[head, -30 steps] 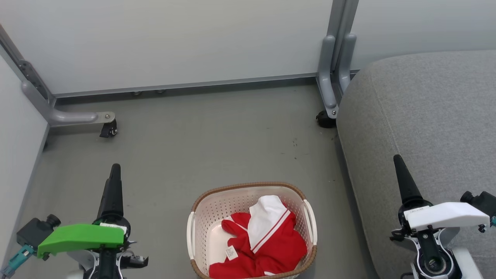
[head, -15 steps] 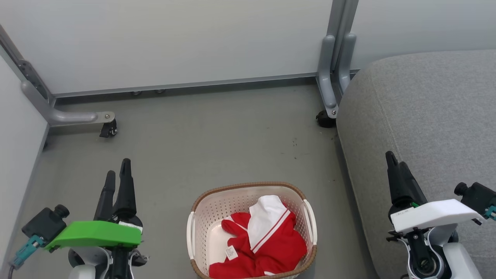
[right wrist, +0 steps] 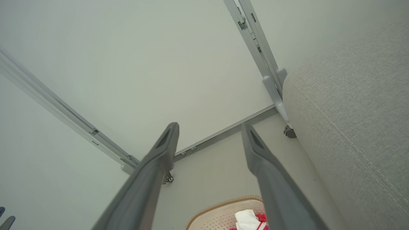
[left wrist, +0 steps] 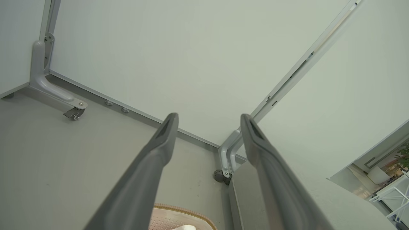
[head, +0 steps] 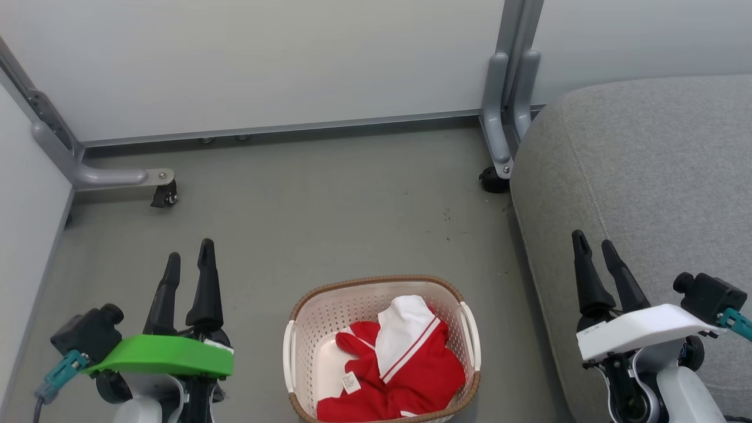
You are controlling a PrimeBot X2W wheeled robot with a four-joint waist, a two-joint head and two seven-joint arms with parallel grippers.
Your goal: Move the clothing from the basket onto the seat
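Note:
The cream basket with a brown rim stands on the floor at the bottom middle of the head view. Inside lies the red clothing with a white panel and a small tag. The grey seat fills the right side. My left gripper hovers open to the left of the basket, fingers pointing away from me. Over the seat's left side, right of the basket, my right gripper stands open. Both hold nothing. The basket's rim peeks into both wrist views, the clothing and seat into the right one.
Pale partition walls close the back and left, with grey metal feet and castors on the floor. Bare grey floor lies between the basket and the back wall.
Both wrists have rolled, so each gripper's two fingers now show side by side instead of one behind the other. Both arms have shifted slightly inward. The basket and clothing have not moved.

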